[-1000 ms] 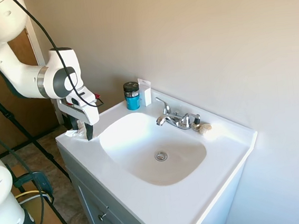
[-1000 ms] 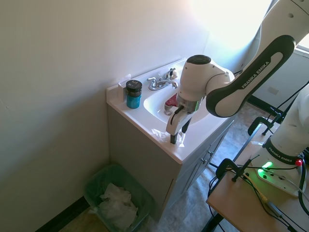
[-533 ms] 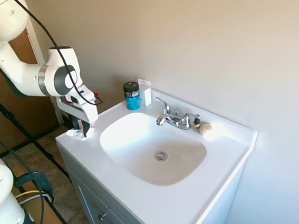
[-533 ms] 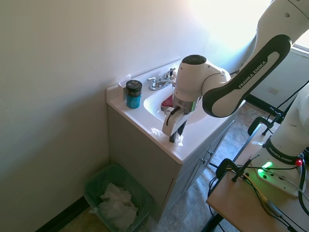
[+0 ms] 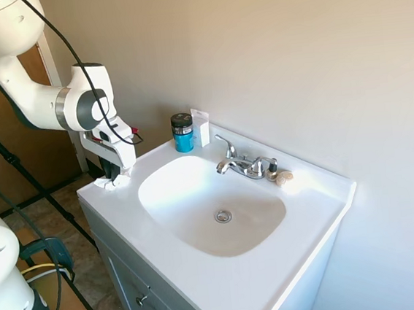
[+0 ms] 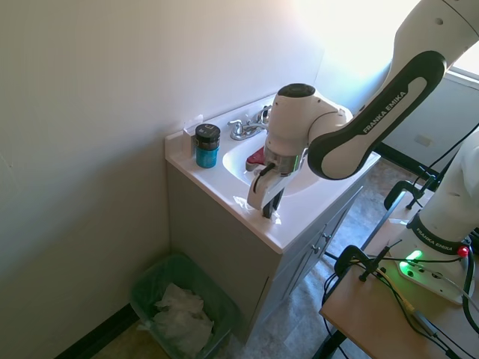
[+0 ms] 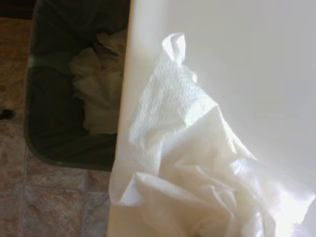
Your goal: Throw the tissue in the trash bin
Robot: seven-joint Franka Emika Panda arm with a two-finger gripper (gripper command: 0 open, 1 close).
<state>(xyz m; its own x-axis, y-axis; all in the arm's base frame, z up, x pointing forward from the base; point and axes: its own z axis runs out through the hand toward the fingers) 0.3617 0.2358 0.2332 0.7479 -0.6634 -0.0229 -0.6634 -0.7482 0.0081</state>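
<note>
- A white Franka arm (image 6: 359, 120) is bending down over the counter (image 5: 204, 272) of a bathroom vanity, its wrist hanging above the counter's corner farthest from the faucet, on the side away from the wall.
- The white counter is carrying an oval sink basin (image 5: 211, 202) at its middle, with a chrome faucet (image 5: 241, 165) standing along the back edge.
- A dark green trash bin (image 6: 153, 280) is sitting on the floor below the counter's end edge, close to the wall, and is already holding crumpled white paper (image 6: 179, 318); the wrist view is showing it directly beneath that edge.
- The gripper (image 6: 266, 212) is reaching down to the counter surface at the corner, its dark fingers standing on either side of the tissue (image 6: 247, 203) and closing in to pinch it.
- The tissue, a ragged white wad, is lying on the counter at that corner, right at the end edge above the bin.
- A blue jar (image 5: 183, 133) with a black lid is standing at the back corner on the arm's side.
- A small white card (image 5: 201, 128) is standing upright just beside the jar.
</note>
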